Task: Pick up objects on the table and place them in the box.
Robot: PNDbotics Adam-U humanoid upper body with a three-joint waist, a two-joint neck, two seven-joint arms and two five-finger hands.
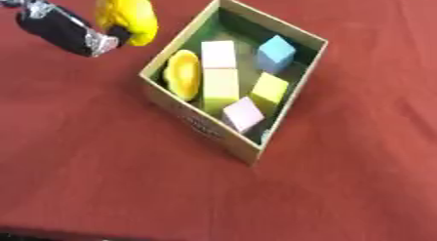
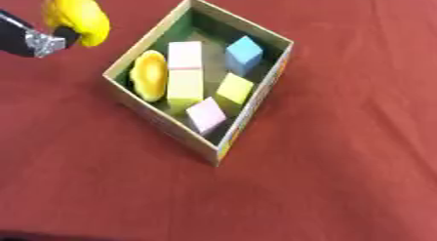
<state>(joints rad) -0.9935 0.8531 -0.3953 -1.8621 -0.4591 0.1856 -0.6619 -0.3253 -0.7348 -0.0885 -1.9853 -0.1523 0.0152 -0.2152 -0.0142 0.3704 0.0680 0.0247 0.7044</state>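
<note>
The robot's left hand (image 1: pixel 126 15), holding a yellow object, hangs with its black and silver finger (image 1: pixel 60 28) over the red tablecloth (image 1: pixel 85 162) just beside the open cardboard box (image 1: pixel 205 130); I cannot tell how its fingers are set. The box sits cornerwise, holding a yellow round dish (image 1: pixel 181 74) on edge against the left wall. Beside it, a pale pink block (image 1: pixel 219 75) and a yellow one sit front to back, with blue (image 1: pixel 276 51), yellow-green (image 1: pixel 269 89) and pink cubes (image 1: pixel 244 114) nearby.

We see a table (image 1: pixel 94 176) covered in red cloth filling nearly the whole frame. One thing sits directly on it: an open cardboard box (image 1: pixel 198 122), centre and slightly up, rotated so a corner points toward the lower edge. Box has printing on its outer wall and a dark green inside. The remaining cloth surface reads as plain red, with faint creases at right.
</note>
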